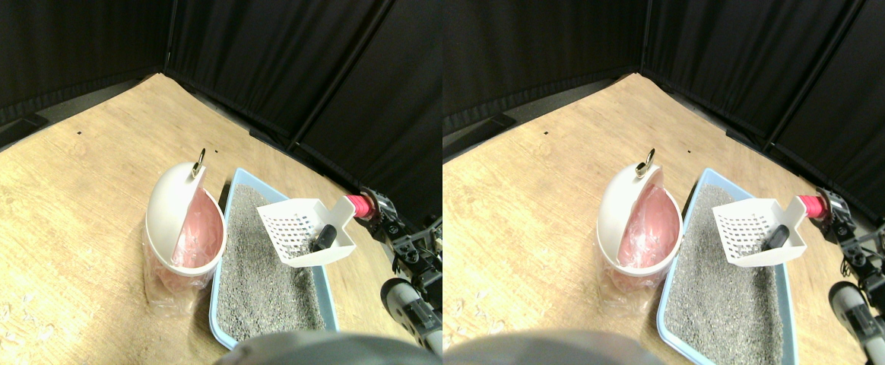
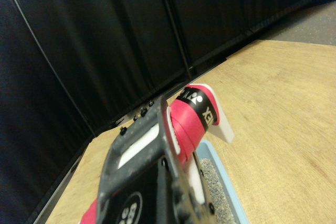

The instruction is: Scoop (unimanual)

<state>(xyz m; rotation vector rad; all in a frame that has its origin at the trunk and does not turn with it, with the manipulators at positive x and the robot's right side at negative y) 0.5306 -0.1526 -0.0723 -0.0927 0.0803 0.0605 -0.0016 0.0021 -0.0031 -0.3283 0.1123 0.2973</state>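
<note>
Jaws of the right gripper (image 1: pixel 374 209) are seen clamped on the red-wrapped handle (image 1: pixel 357 206) of the white scoop (image 1: pixel 306 232); in the wrist view the same handle (image 2: pixel 191 114) runs straight out beyond the dark jaw frame, which confirms the hold. From the jaws the scoop extends toward about 8 o'clock in the stereo view, its long axis running from the handle at the upper right down to the slotted pan at the lower left. The pan is held raised above the grey litter (image 1: pixel 260 274) in the blue tray (image 1: pixel 218 293), and a dark lump (image 1: pixel 325 236) is carried in its rear corner, near the handle. The white bin (image 1: pixel 176 209), its pink liner (image 1: pixel 199 232) showing through the open side, stands just beside the tray at about 9 o'clock from the pan. The load is judged to be already lifted, so a swing of the pan along that 9 o'clock line, followed by a tilt over the bin's opening, would be called for.
</note>
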